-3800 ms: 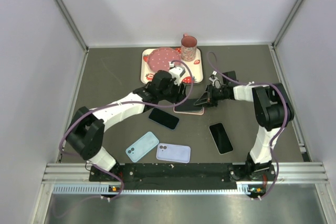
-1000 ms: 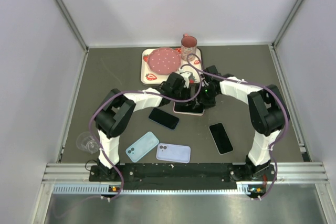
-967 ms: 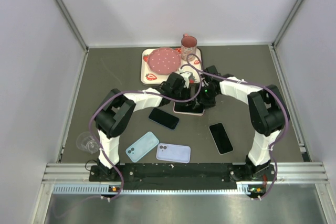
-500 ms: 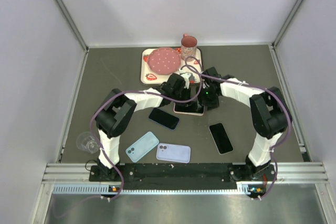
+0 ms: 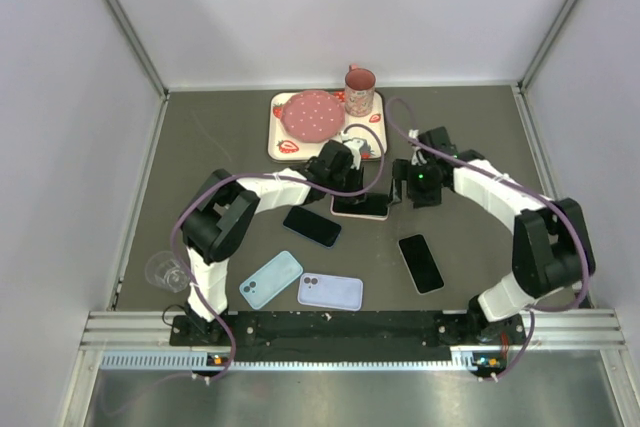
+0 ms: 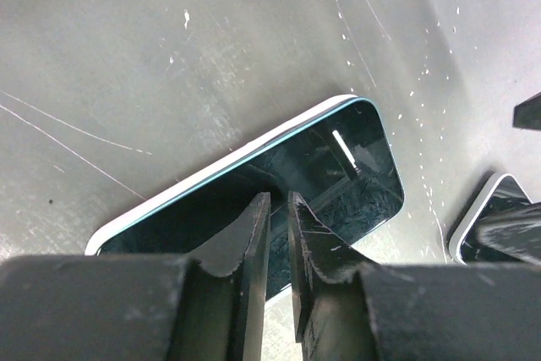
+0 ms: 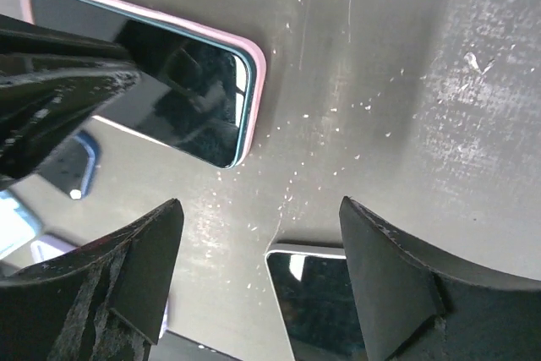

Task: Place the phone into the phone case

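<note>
Left gripper of mine has its fingers drawn almost together with only a slit between them and nothing pinched, tips pointing down at the dark screen of the phone; whether they touch the glass I cannot tell. That phone lies screen up inside the pink phone case, whose rim shows around its edge, flat on the grey table near the middle, just in front of the strawberry tray.

My right gripper is spread wide and holds nothing, hanging above bare table just right of the cased phone and apart from it.

Nearer me, a black phone lies to the left of the cased one and a second black phone to the right. Closer to my bases sit a light blue case and a lavender case, side by side. A pink plate rests on the tray, a pink mug stands at its far right corner, and a clear glass stands by my left arm
</note>
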Controlling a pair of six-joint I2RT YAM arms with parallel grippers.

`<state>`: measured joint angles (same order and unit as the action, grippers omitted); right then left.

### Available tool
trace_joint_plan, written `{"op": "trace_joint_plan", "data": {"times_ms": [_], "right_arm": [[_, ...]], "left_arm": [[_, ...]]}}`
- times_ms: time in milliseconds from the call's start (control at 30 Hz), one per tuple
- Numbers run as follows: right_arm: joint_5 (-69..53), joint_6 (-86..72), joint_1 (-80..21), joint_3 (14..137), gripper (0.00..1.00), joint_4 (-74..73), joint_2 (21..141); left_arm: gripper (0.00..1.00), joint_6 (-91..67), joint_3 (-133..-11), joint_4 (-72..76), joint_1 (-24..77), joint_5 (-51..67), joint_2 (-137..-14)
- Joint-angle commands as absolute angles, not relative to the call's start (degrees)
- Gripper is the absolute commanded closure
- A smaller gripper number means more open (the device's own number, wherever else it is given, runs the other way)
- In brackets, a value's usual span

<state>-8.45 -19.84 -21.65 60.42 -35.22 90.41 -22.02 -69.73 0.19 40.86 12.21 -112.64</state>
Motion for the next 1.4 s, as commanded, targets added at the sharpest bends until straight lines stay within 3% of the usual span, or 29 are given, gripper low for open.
{"op": "trace_joint_plan", "data": {"times_ms": [0, 200, 400, 600, 833, 1033, 1367], "right_arm": [[-23.2, -22.4, -15.3, 55.1, 0.24, -24.5, 84.6], [-31.3, -25.2, -10.8, 48.9, 0.14, -15.1, 80.4], [-34.2, -26.5, -10.5, 47.3, 0.16, -11.8, 84.5], [-34.5, -25.8, -10.6, 47.1, 0.24, -11.1, 88.7], [-33.8, -25.9, -11.5, 48.3, 0.4, -11.3, 94.6], [-34.4, -25.9, -12.6, 49.0, 0.46, -11.6, 98.3], [-34.2, -26.1, -12.9, 50.4, 0.67, -12.6, 102.6]], "left_arm": [[0.78, -20.7, -66.2, -7.3, 41.0, 9.0, -112.8], [0.7, -20.8, -61.8, -1.8, 41.0, 11.2, -106.5], [0.67, -21.5, -60.2, 1.4, 41.0, 12.7, -102.5], [0.65, -21.4, -59.8, 2.1, 41.0, 14.0, -100.7], [0.65, -21.1, -60.2, 2.9, 41.1, 15.2, -100.5], [0.65, -21.1, -60.6, 2.6, 41.1, 15.5, -101.0], [0.64, -21.4, -60.6, 2.9, 41.0, 15.8, -101.4]]}}
